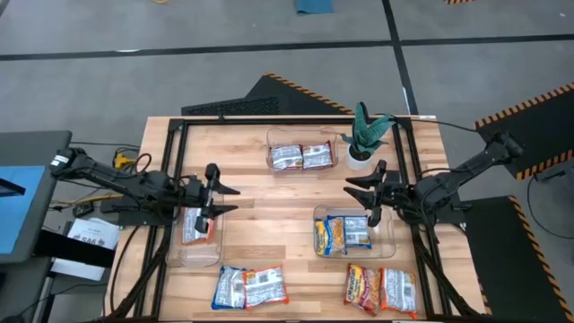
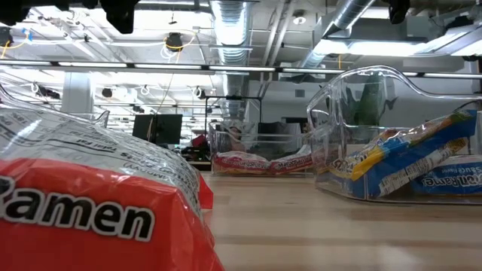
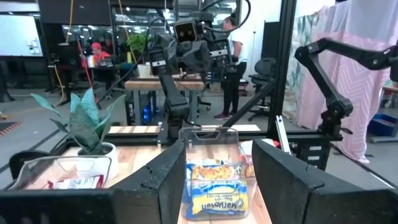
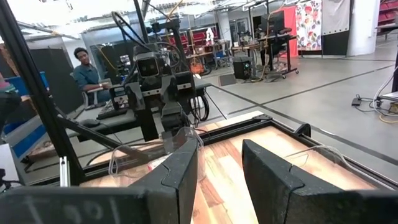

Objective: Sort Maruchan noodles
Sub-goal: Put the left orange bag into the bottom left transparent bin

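Maruchan noodle packets lie in three clear bins and on the table. The left bin (image 1: 199,238) holds one packet. The far bin (image 1: 303,155) holds two whitish-red ones (image 2: 260,162). The right bin (image 1: 352,231) holds blue and yellow ones (image 3: 217,188). Near the table's near edge lie a blue packet (image 1: 229,287), a red one (image 1: 265,285) and two red-yellow ones (image 1: 380,288). My left gripper (image 1: 229,199) hangs open above the left bin's far end. My right gripper (image 1: 359,195) hangs open just beyond the right bin.
A green potted plant (image 1: 363,135) stands at the far right, beside the far bin. A black frame (image 1: 175,179) rims the wooden table. A red packet (image 2: 90,203) fills the low view's near left. A person (image 4: 84,62) sits in the room behind.
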{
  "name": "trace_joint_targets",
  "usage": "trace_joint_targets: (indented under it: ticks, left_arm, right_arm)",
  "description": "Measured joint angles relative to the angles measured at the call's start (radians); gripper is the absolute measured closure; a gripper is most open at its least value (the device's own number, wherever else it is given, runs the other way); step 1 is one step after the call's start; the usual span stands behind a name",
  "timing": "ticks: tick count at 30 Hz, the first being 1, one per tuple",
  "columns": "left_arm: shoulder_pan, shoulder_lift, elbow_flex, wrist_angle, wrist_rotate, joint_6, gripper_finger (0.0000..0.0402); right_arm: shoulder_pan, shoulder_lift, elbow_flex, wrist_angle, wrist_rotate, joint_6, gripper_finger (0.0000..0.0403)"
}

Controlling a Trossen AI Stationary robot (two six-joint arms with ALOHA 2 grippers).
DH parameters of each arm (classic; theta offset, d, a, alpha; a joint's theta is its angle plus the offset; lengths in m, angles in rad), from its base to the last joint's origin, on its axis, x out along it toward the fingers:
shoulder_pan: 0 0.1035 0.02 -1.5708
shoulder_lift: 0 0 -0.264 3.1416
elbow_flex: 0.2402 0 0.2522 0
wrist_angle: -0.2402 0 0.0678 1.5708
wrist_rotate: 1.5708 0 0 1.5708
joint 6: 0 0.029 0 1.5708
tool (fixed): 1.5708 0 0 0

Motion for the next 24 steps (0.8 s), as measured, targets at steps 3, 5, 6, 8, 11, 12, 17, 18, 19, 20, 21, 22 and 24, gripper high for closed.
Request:
trace_joint_targets:
  ticks: [3,5,6,8,11,12,17,18,19,20,21,22,24]
  left_arm:
    - [0.000,0.003,0.000,-0.010,0.001,0.010,0.0233]
    - [0.000,0.003,0.000,-0.015,0.001,0.029,0.0233]
    - [0.000,0.003,0.000,-0.011,0.001,0.037,0.0233]
    - [0.000,0.003,0.000,-0.007,-0.001,0.041,0.0233]
    - [0.000,0.003,0.000,-0.005,-0.002,0.040,0.0233]
    - [0.000,0.003,0.000,-0.005,-0.002,0.041,0.0233]
    - [0.000,0.003,0.000,-0.007,-0.002,0.043,0.0233]
    - [0.000,0.003,0.000,-0.009,-0.002,0.042,0.0233]
    - [0.000,0.003,0.000,-0.010,-0.002,0.042,0.0233]
    - [0.000,0.003,0.000,-0.011,-0.002,0.043,0.0233]
    - [0.000,0.003,0.000,-0.011,-0.002,0.043,0.0233]
    - [0.000,0.003,0.000,-0.011,-0.001,0.043,0.0233]
    - [0.000,0.003,0.000,-0.011,-0.001,0.043,0.0233]
  right_arm:
    - [0.000,0.002,0.000,-0.004,0.000,-0.012,0.0251]
    - [0.000,0.002,0.000,-0.004,0.000,-0.021,0.0251]
    - [0.000,0.002,0.000,-0.004,0.000,-0.034,0.0251]
    - [0.000,0.002,0.000,-0.004,0.000,-0.069,0.0251]
    - [0.000,0.002,0.000,-0.004,0.001,-0.120,0.0251]
    - [0.000,0.002,0.000,-0.004,0.001,-0.130,0.0251]
    - [0.000,0.002,0.000,-0.004,0.003,-0.142,0.0251]
    - [0.000,0.002,0.000,-0.004,0.004,-0.142,0.0251]
    - [0.000,0.002,0.000,-0.004,0.004,-0.142,0.0251]
    - [0.000,0.002,0.000,-0.004,0.005,-0.142,0.0251]
    - [0.000,0.002,0.000,-0.003,0.005,-0.142,0.0251]
    - [0.000,0.002,0.000,-0.003,0.005,-0.142,0.0251]
    - [0.000,0.002,0.000,0.000,0.005,-0.142,0.0251]
